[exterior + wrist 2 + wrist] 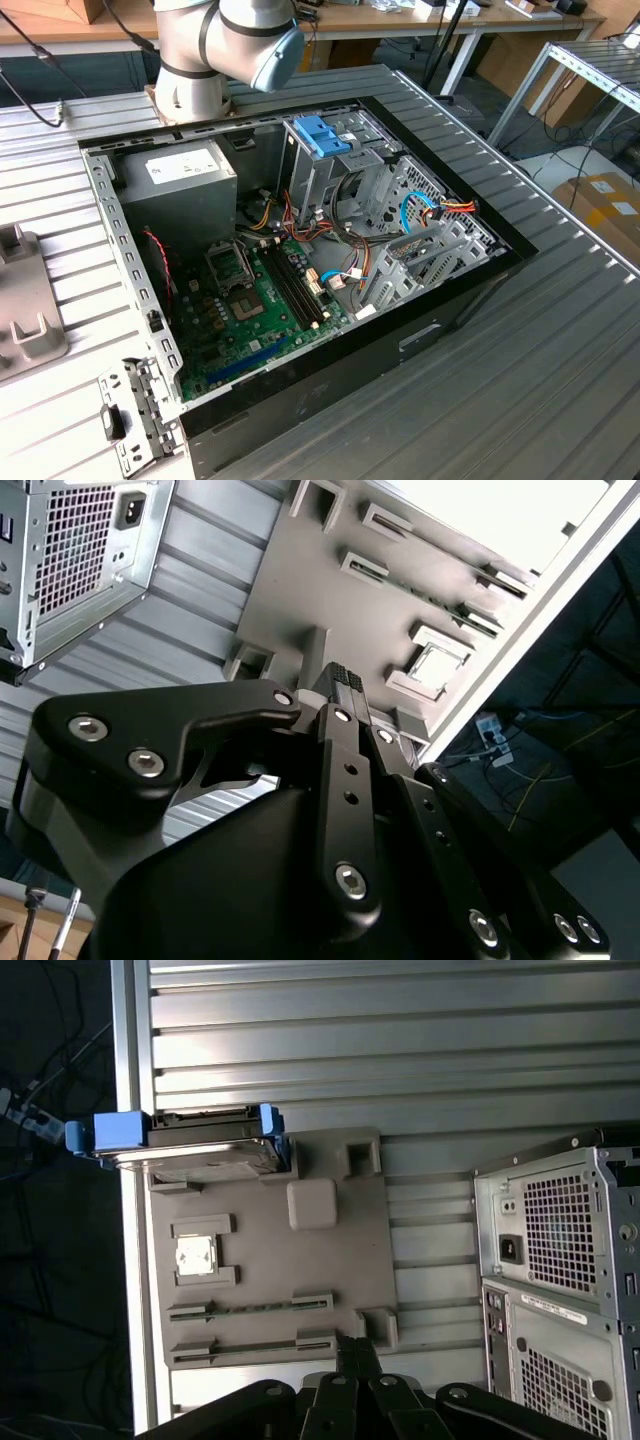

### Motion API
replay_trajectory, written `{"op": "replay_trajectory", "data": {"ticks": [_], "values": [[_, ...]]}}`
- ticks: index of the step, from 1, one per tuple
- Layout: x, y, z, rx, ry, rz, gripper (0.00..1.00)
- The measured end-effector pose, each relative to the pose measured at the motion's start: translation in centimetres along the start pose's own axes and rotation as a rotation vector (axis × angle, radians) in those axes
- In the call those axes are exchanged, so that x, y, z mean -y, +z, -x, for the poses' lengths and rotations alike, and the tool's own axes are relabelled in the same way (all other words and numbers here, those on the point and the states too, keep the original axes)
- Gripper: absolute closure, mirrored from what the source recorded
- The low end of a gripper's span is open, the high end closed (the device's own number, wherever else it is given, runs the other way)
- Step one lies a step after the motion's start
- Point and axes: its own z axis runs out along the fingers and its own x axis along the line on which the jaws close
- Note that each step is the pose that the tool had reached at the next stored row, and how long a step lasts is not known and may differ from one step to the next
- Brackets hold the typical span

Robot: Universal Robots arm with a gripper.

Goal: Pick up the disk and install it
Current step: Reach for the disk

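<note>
The disk is a silver-grey drive with a blue bracket along its edges. In the first wrist view it rests in a slot at one end of the grey fixture tray. My gripper hovers over the opposite end of that tray, well apart from the disk. Its black fingers stand together with nothing between them. The open computer case lies on the table in the exterior view, with a metal drive cage near its far side.
A small chip sits in a tray recess. The case's rear panel stands beside the tray. Inside the case are a grey power-supply box, a blue latch, the motherboard and loose cables. The arm's base stands behind the case.
</note>
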Motion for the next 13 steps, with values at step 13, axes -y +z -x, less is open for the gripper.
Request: {"op": "replay_trajectory", "data": {"ticks": [13], "values": [[0.10,0.00,-1.27,-0.0001,0.000,-0.0001,0.90]]}}
